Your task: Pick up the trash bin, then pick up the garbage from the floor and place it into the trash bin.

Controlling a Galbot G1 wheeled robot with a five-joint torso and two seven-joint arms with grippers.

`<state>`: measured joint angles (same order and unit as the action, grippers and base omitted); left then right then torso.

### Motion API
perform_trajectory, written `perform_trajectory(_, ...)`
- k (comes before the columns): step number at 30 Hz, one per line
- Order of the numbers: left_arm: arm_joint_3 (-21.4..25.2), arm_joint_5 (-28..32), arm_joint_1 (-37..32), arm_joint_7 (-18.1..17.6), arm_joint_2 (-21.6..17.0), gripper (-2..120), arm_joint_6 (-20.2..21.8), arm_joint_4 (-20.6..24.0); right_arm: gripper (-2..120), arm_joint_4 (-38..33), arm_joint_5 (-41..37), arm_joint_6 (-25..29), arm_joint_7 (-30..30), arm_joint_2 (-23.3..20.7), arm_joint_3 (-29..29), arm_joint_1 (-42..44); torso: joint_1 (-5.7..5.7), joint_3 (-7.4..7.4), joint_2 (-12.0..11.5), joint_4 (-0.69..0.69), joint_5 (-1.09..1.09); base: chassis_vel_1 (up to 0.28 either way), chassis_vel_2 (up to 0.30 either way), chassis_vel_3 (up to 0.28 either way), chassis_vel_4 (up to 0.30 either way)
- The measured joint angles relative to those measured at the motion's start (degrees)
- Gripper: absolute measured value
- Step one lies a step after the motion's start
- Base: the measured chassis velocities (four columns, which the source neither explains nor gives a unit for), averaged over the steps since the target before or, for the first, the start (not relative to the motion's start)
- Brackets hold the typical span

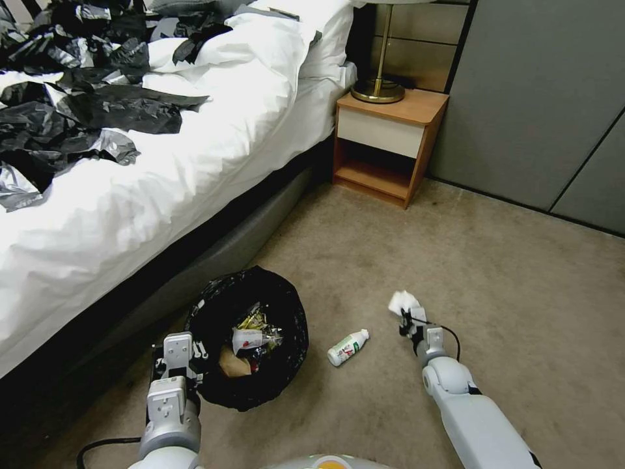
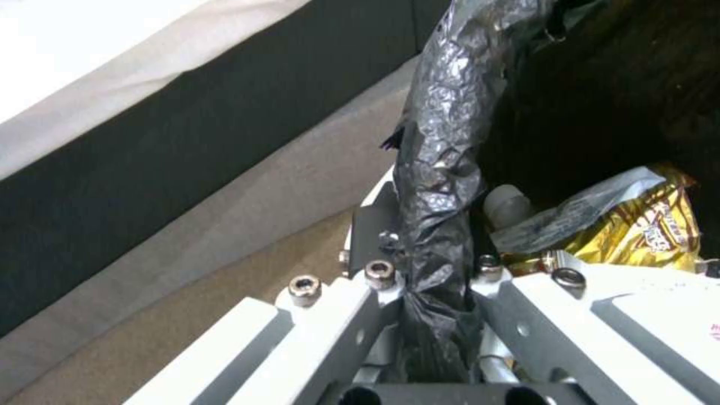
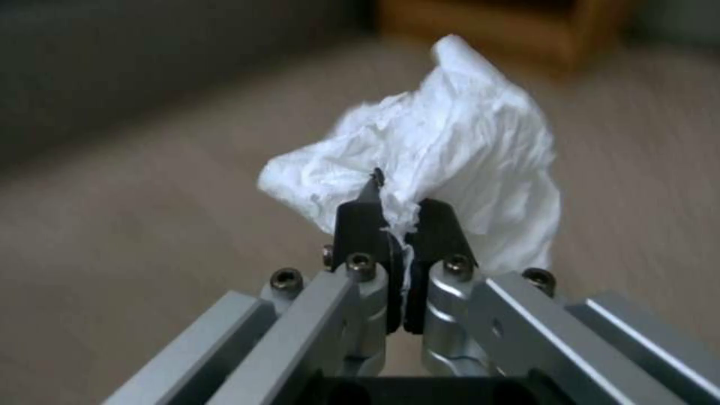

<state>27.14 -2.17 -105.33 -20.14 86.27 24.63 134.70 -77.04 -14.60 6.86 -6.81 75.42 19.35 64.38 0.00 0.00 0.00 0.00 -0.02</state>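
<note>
The right gripper [image 3: 396, 216] was closed on the white tissue [image 3: 442, 169]; its two dark fingertips [image 3: 359, 222] stood nearly together, with a thin fold of paper pinched between them and the crumpled bulk standing out beyond the tips; in the head view the tissue [image 1: 403, 301] sat at the end of the right arm, over the carpet [image 1: 508, 273] and well apart from the trash bin [image 1: 250, 391]. The left gripper [image 2: 439, 292] was clamped on the bin's bag-covered rim [image 2: 439, 163]; one finger sat outside the wall and one inside, the black plastic bunched between them. The bin stood just beside the bed [image 1: 163, 189], at the end of the left arm; inside it lay a gold snack wrapper [image 2: 638, 225], a brown paper bag [image 1: 232, 365] and other litter. A small plastic bottle [image 1: 347, 347] lay on its side on the carpet, between the bin and the right gripper; a wooden nightstand [image 1: 389, 144] stood at the head of the bed.
</note>
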Motion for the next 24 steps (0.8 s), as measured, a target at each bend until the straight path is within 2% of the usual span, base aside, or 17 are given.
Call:
perform_trajectory(1,-0.1,0.0,0.1,0.0,0.0,0,0.0,-0.1,0,-4.4,0.1,3.1,-2.8,-0.3,-0.2,1.5,0.00,0.00,0.0,-0.01,-0.02,0.000,0.000,0.000,0.000)
perform_trajectory(2,-0.1,0.0,0.1,0.0,0.0,0,0.0,-0.1,0,-4.4,0.1,3.1,-2.8,-0.3,-0.2,1.5,0.00,0.00,0.0,-0.01,-0.02,0.000,0.000,0.000,0.000)
perform_trajectory(6,-0.6,-0.2,0.4,0.0,-0.1,0,0.2,-0.4,0,-19.6,1.2,13.0,-15.0,-1.3,-2.8,5.2,0.00,0.00,0.0,-0.01,-0.01,0.000,0.000,0.000,0.000)
perform_trajectory(7,-0.6,-0.2,0.4,0.0,-0.1,0,0.2,-0.4,0,-19.6,1.2,13.0,-15.0,-1.3,-2.8,5.2,0.00,0.00,0.0,-0.01,-0.01,0.000,0.000,0.000,0.000)
perform_trajectory(8,-0.8,-0.4,0.3,0.0,-0.1,0,0.2,-0.4,0,-25.1,1.3,14.7,-19.3,-1.8,-4.8,6.2,0.00,0.00,0.0,0.01,0.01,0.000,0.000,0.000,0.000)
perform_trajectory(10,-0.8,-0.5,0.3,0.0,-0.1,0,0.2,-0.4,0,-27.0,1.3,15.0,-20.6,-2.1,-5.8,6.6,0.00,0.00,0.0,0.01,0.00,0.000,0.000,0.000,0.000)
perform_trajectory(13,-1.3,-0.9,0.1,0.1,-0.2,0,0.2,-0.5,0,-33.3,3.2,15.4,-22.9,-4.2,-13.2,7.6,0.00,0.00,0.0,0.00,0.01,0.000,0.000,0.000,0.000)
perform_trajectory(14,-1.3,-0.9,0.1,0.1,-0.2,0,0.2,-0.5,0,-33.3,3.2,15.4,-22.9,-4.2,-13.2,7.6,0.00,0.00,0.0,0.00,0.01,0.000,0.000,0.000,0.000)
perform_trajectory(17,-1.8,-1.7,0.0,0.1,0.0,0,0.1,-0.6,0,-34.0,5.6,14.2,-21.4,-5.2,-20.8,6.7,0.00,0.00,0.0,0.01,0.01,0.000,0.000,0.000,0.000)
perform_trajectory(24,-2.2,-2.2,-0.2,0.1,0.2,0,0.0,-0.6,0,-29.2,7.9,13.3,-20.3,-5.0,-25.9,6.3,0.00,0.00,0.0,0.00,0.02,0.000,0.000,0.000,0.000)
